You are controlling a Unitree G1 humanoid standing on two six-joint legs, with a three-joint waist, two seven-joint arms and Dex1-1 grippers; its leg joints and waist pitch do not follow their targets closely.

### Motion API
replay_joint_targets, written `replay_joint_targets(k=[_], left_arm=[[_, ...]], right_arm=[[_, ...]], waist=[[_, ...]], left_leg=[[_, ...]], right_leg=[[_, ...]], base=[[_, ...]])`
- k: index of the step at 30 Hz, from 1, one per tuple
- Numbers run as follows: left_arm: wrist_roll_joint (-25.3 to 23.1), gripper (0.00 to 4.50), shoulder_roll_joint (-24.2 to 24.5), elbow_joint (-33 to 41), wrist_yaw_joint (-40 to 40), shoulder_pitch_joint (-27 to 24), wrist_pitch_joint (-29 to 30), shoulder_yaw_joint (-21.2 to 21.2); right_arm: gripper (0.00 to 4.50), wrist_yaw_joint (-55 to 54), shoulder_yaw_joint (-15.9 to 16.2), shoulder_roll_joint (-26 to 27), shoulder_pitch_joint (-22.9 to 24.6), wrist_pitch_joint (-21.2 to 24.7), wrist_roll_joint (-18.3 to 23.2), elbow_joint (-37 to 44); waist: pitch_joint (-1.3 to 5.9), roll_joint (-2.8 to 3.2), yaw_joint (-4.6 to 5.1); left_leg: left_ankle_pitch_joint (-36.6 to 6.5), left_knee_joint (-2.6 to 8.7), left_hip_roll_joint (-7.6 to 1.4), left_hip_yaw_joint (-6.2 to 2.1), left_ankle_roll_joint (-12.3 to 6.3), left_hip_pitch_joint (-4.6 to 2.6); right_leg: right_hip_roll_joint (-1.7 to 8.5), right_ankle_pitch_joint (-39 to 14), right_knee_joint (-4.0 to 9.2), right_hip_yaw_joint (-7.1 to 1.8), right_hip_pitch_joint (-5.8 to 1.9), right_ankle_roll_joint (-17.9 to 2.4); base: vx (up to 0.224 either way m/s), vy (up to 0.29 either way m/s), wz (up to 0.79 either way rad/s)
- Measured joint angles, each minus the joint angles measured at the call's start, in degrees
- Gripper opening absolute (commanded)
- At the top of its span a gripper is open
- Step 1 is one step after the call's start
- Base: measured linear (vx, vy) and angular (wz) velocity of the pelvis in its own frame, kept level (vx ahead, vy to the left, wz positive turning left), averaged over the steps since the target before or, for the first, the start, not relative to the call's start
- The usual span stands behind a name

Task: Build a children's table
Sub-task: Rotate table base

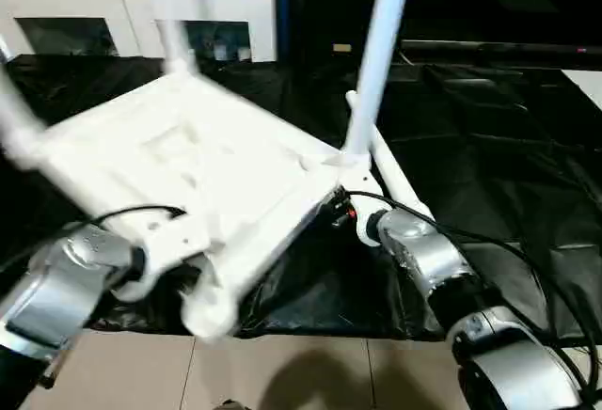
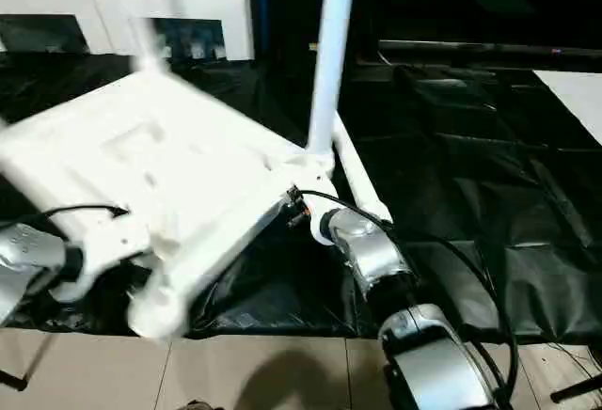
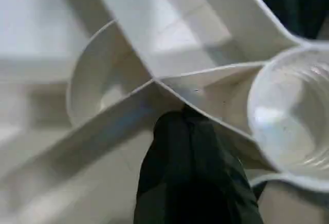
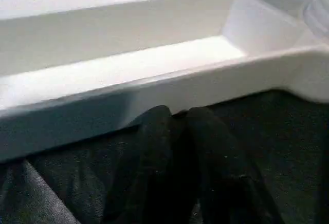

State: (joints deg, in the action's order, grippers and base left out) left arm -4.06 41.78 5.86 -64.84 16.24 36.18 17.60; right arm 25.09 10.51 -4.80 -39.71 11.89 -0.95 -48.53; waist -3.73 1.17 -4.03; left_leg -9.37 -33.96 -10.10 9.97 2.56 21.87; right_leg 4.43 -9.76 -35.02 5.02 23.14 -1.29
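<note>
The children's table (image 1: 188, 165) is upside down and tilted, its white ribbed underside facing me. One leg (image 1: 376, 53) rises from its right corner, and other legs stand blurred at the left (image 1: 19, 123) and at the back (image 1: 174, 43). The near corner socket (image 3: 293, 116) holds no leg. Another white leg (image 1: 400, 180) lies on the black sheet beside the right corner. My left gripper (image 3: 187, 118) is shut on a rib of the underside next to that socket. At the right rim (image 4: 154, 90), my right gripper (image 4: 177, 118) has its fingers together, tips against the rim's outer wall.
A black sheet (image 1: 489, 147) covers the work table under the children's table, with light floor tiles (image 1: 301, 372) below its edge near me. A white cabinet (image 1: 141, 6) with shelf openings stands at the back left. Dark furniture (image 1: 489, 48) stands at the back right.
</note>
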Motion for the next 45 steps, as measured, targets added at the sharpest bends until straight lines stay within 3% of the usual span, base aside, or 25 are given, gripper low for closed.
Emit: replay_joint_targets(k=[2, 4, 8, 10, 11, 12, 13, 14, 15, 16, 17, 18, 19, 21, 24, 26, 27, 28, 29, 30, 31, 34, 39, 45], left_arm=[[-0.1, 0.0, -2.3, -4.5, 0.5, 1.8, -4.4, 1.0], [-1.2, 0.0, -8.1, -17.5, 3.3, 6.5, -13.5, 1.9], [-4.1, 0.0, -14.5, -33.4, 9.4, 13.2, -24.1, 2.6], [-5.3, 0.0, -18.3, -43.0, 13.0, 16.6, -28.3, 2.6], [-6.1, 0.0, -20.1, -47.6, 15.1, 18.2, -30.3, 2.6], [-7.0, 0.0, -22.1, -52.2, 17.9, 19.7, -32.0, 2.8], [-7.8, 0.0, -24.0, -56.2, 20.4, 21.5, -33.4, 3.3], [-8.7, 0.0, -25.3, -58.2, 22.3, 23.0, -34.0, 4.0], [-9.7, 0.0, -28.8, -61.8, 25.3, 25.2, -35.8, 4.9], [-9.6, 0.0, -30.5, -62.7, 27.1, 25.2, -37.7, 4.7], [-9.3, 0.0, -31.3, -63.7, 28.4, 25.0, -39.5, 4.4], [-9.4, 0.0, -32.0, -65.2, 29.4, 25.1, -40.7, 4.7], [-9.7, 0.0, -32.5, -66.1, 29.9, 25.6, -41.1, 4.8], [-9.8, 0.0, -33.6, -67.8, 30.8, 26.8, -41.7, 4.8], [-10.1, 0.0, -35.4, -71.9, 33.3, 29.2, -43.7, 4.0], [-10.5, 0.0, -36.3, -74.2, 36.0, 30.2, -44.8, 2.8], [-9.2, 0.0, -34.7, -70.6, 36.0, 28.1, -45.1, 1.1], [-7.6, 0.0, -32.7, -65.4, 35.1, 25.1, -45.3, -0.3], [-5.6, 0.2, -28.7, -55.1, 31.8, 19.6, -43.3, -1.5], [-3.3, 0.32, -23.9, -45.0, 27.6, 13.9, -41.0, -2.6], [-2.2, 0.4, -21.3, -39.0, 25.0, 11.3, -38.2, -3.2], [-0.5, 0.47, -18.0, -28.5, 21.0, 9.4, -30.1, -5.5], [3.8, 0.6, -19.8, -18.2, 19.2, 12.7, -24.6, -6.5], [6.5, 0.6, -22.5, -12.5, 25.2, 12.7, -15.8, -10.9]], right_arm=[[0.27, 0.0, 0.0, 0.3, -0.3, -0.6, -0.1, -0.9], [0.19, 0.1, 0.1, 0.7, -0.5, -1.4, -0.5, -1.7], [0.04, 1.4, 1.0, 2.0, -0.5, -2.7, -1.0, -1.8], [0.04, 2.0, 1.2, 2.2, -0.4, -3.4, -1.4, -1.9], [0.04, 2.4, 1.3, 2.3, -0.3, -3.6, -1.5, -2.0], [0.04, 3.4, 1.4, 3.2, -0.3, -4.4, -1.4, -2.0], [0.04, 3.9, 1.8, 4.3, -0.4, -5.0, -1.4, -2.0], [0.04, 4.2, 2.3, 5.4, -0.4, -5.5, -1.3, -1.8], [0.04, 4.8, 2.7, 5.9, 0.0, -5.9, -1.3, -1.8], [0.04, 4.8, 3.1, 6.3, -0.1, -5.9, -1.3, -1.9], [0.04, 4.7, 2.8, 6.1, -0.1, -6.0, -1.3, -1.9], [0.04, 4.7, 2.7, 5.6, 0.1, -6.0, -1.3, -1.9], [0.04, 4.6, 2.3, 5.3, 0.1, -6.2, -1.3, -1.9], [0.04, 3.9, 1.8, 4.3, 0.2, -6.3, -1.3, -1.5], [0.04, 2.8, 0.3, 3.0, 1.9, -6.2, -0.7, 2.2], [0.04, 2.7, -1.8, 1.9, 3.1, -6.1, 0.8, 5.5], [0.04, 2.3, -3.5, 1.7, 3.4, -5.7, 1.8, 8.5], [0.04, 1.9, -4.7, 1.6, 3.6, -5.7, 3.1, 10.8], [0.01, 1.2, -5.9, 1.6, 3.7, -5.8, 4.0, 13.5], [0.0, 0.5, -7.9, 0.1, 3.8, -5.8, 5.0, 15.9], [0.0, -0.1, -9.3, -1.2, 4.0, -5.8, 5.2, 17.0], [0.0, -0.8, -12.6, -3.5, 4.8, -5.6, 6.1, 18.2], [0.0, 2.5, -10.7, -4.8, 5.9, -3.5, 7.0, 18.8], [0.0, 1.0, -13.8, -6.0, 6.3, -1.0, 8.1, 21.6]], waist=[[0.07, 0.11, -0.03], [0.15, 0.31, -0.73], [0.25, 0.6, -0.98], [0.48, 1.45, -0.81], [0.44, 1.76, -0.66], [0.52, 2.69, 0.01], [0.72, 3.6, -0.15], [0.89, 3.56, -0.26], [1.82, 0.52, -3.1], [2.24, -1.48, -4.23], [2.49, -0.65, -5.66], [3.01, 0.27, -6.64], [3.23, 0.67, -6.89], [3.61, 0.99, -6.81], [3.61, 0.98, -5.77], [3.54, 0.98, -5.27], [3.51, 1.16, -4.81], [3.34, 0.97, -3.86], [3.16, 0.7, -2.6], [3.06, 0.2, -1.83], [3.02, 0.08, -1.26], [2.84, 0.29, -1.09], [2.59, 0.67, -1.31], [2.39, 0.61, -1.01]], left_leg=[[0.0, 0.0, 0.02, 0.0, 0.0, -0.17], [0.0, 0.02, 0.09, 0.01, 0.0, -0.58], [0.0, 0.16, 0.12, -0.04, 0.0, -1.76], [-0.1, 0.5, 0.14, -0.2, -0.07, -2.54], [-0.1, 0.73, 0.11, -0.48, -0.13, -2.81], [-0.6, 0.97, 0.07, -0.9, -0.15, -3.11], [-0.8, 1.31, -0.09, -1.07, -0.09, -2.67], [-0.8, 1.24, 0.17, -0.88, -0.08, -2.61], [-0.7, 1.28, 0.31, 2.3, -0.11, -2.3], [-1.1, -0.71, 0.46, 2.9, 0.28, -1.65], [-1.8, -2.84, 0.41, 0.48, -0.29, -1.59], [-2.9, -4.26, 1.35, -3.4, 0.21, -2.22], [-3.4, -2.82, 1.51, -3.83, 1.69, -2.62], [-2.6, -0.74, 1.44, -2.85, 2.14, -2.8], [-2.2, -0.15, 1.18, -2.65, 1.54, -2.16], [-2.0, -0.15, 1.18, -2.31, 1.25, -1.65], [-1.9, -0.04, 1.18, -2.15, 1.07, -1.46], [-1.9, 0.08, 1.17, -1.85, 1.04, -1.38], [-1.8, 0.09, 1.1, -1.82, 1.04, -1.18], [-1.7, -0.09, 0.88, -2.11, 1.05, -0.62], [-1.6, -0.27, 0.54, -2.46, 1.11, -0.38], [-1.2, -0.25, 0.18, -2.53, 1.04, 0.78], [-1.1, -0.17, -0.1, -1.59, 0.99, 0.78], [-1.1, -0.18, -0.14, -1.37, 1.01, 0.69]], right_leg=[[0.0, 0.0, 0.0, -0.03, -0.12, 0.0], [0.01, -0.1, 0.01, -0.13, -0.49, 0.2], [0.03, -0.3, 0.22, -0.04, -1.3, 0.4], [0.17, -0.4, 1.29, 0.7, -2.1, 0.6], [0.43, -0.4, 2.2, 1.59, -2.77, 0.7], [1.03, -0.6, 3.37, 3.34, -3.76, 1.0], [1.06, -2.5, 1.82, 3.75, -4.55, 1.0], [1.34, -5.6, -2.6, 2.78, -4.23, 0.3], [1.4, -9.1, -7.83, -1.32, -4.59, -0.1], [1.0, -12.0, -8.44, -3.72, -4.28, 2.2], [0.12, -12.1, -8.81, -4.17, -4.21, 2.2], [-0.45, -12.1, -8.49, -4.53, -4.3, 2.2], [-0.44, -11.8, -7.92, -4.5, -4.26, 2.5], [-0.34, -8.8, -5.09, -4.67, -4.29, 2.1], [-0.31, -7.1, -3.03, -4.16, -4.41, 2.3], [-0.12, -6.5, -2.55, -4.21, -4.42, 2.6], [-0.03, -6.1, -2.08, -4.2, -4.35, 2.9], [0.09, -5.9, -1.97, -4.26, -4.09, 2.9], [0.17, -5.7, -1.97, -4.16, -3.7, 3.0], [0.2, -5.4, -1.87, -3.55, -3.17, 3.0], [0.17, -5.1, -1.48, -2.61, -2.99, 2.8], [-0.16, -4.7, -1.28, -2.33, -2.02, 2.6], [0.02, -4.8, -1.56, -2.47, -1.77, 2.4], [0.0, -4.8, -1.59, -2.69, -1.71, 2.4]], base=[[0.0, 0.0, 0.0], [0.0, 0.0, 0.0], [-0.014, 0.002, -0.01], [-0.058, 0.018, -0.03], [-0.027, 0.062, -0.11], [-0.027, 0.062, -0.11], [-0.074, 0.076, -0.05], [-0.077, -0.013, 0.2], [-0.077, -0.013, 0.2], [0.041, -0.158, 0.37], [0.073, -0.098, 0.08], [0.073, -0.098, 0.08], [0.0, 0.0, 0.0], [-0.008, 0.061, 0.08], [-0.021, 0.064, 0.01], [-0.016, 0.056, -0.01], [-0.02, 0.058, -0.03], [-0.027, 0.055, -0.14], [-0.031, 0.029, -0.36], [-0.031, 0.029, -0.36], [0.024, -0.013, -0.2], [0.0, 0.0, 0.0], [0.0, 0.0, 0.0], [0.0, 0.0, 0.0]])
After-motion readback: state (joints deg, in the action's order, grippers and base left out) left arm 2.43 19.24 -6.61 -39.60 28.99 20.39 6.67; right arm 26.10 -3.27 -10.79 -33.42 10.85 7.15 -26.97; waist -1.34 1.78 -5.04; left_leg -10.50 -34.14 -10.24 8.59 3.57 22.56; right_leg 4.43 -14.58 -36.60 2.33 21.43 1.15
